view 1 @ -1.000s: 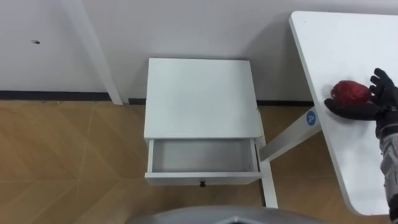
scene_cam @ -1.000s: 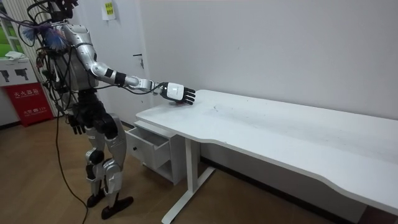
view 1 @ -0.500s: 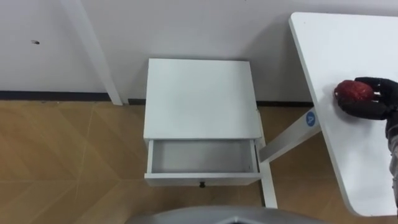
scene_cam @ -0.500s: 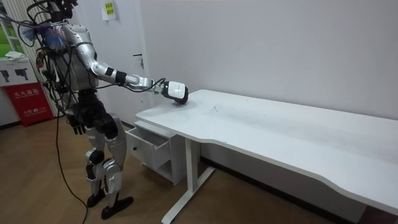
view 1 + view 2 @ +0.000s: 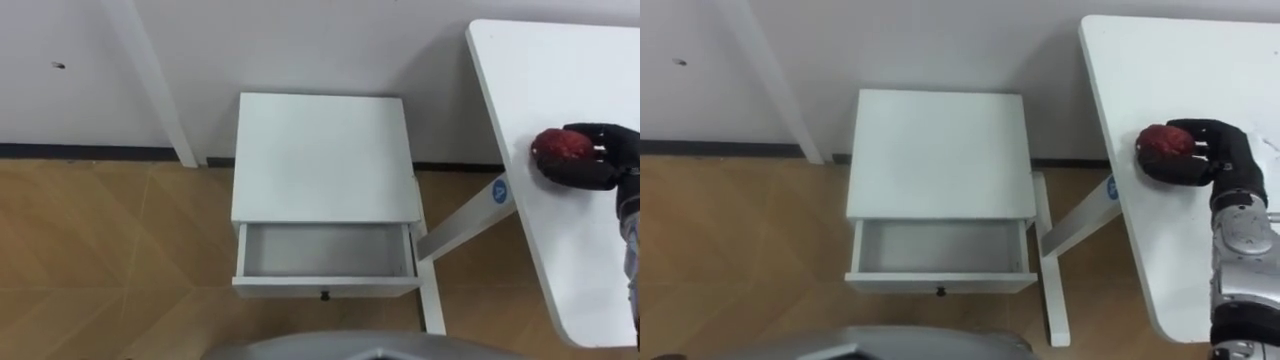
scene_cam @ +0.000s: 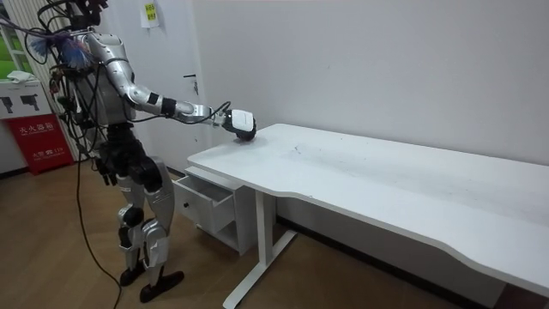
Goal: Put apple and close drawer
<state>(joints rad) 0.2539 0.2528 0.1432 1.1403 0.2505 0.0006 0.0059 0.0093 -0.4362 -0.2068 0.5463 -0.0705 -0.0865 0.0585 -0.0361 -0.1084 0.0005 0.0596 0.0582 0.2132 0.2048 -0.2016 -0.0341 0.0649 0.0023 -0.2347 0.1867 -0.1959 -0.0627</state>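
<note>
A red apple (image 5: 558,144) is in my right hand (image 5: 600,160), whose dark fingers curl round it just above the white table (image 5: 560,60), near the table's left end. In the room view the right hand (image 6: 243,124) is held a little over the table's corner at the end of my outstretched arm. The white bedside cabinet (image 5: 322,155) stands left of the table, against the wall. Its drawer (image 5: 325,250) is pulled out toward me and shows a bare inside. My left hand (image 6: 105,172) hangs by my hip.
The table's white leg (image 5: 455,228) slants down between the cabinet and the tabletop. A white door frame stands in the wall left of the cabinet. Wooden floor (image 5: 110,250) spreads to the left. A red box (image 6: 39,146) stands behind me.
My right hand's fingers have curled round the apple. Hand and apple have stayed in nearly the same place.
</note>
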